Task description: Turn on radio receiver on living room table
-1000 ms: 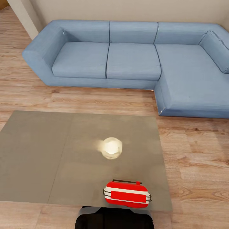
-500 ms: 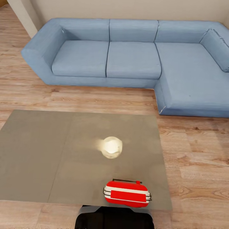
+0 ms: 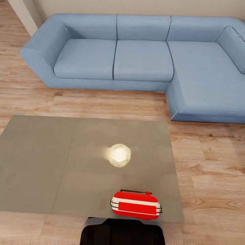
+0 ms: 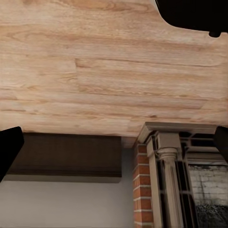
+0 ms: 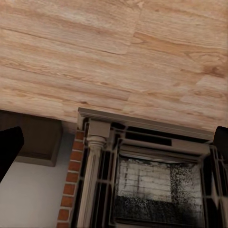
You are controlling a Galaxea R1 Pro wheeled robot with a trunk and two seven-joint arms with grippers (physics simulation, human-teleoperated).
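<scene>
In each wrist view 2 dark fingertips sit at opposite edges, left gripper (image 4: 114,142) and right gripper (image 5: 114,142) both spread wide and empty, over plank floor and a brick fireplace (image 5: 156,175). The radio receiver (image 3: 136,205) lies at the near edge of the table (image 3: 41,163), just ahead of the robot's dark trunk. It looks light, rigid and smooth, likely to slide; press down on it. Its switch can't be made out.
</scene>
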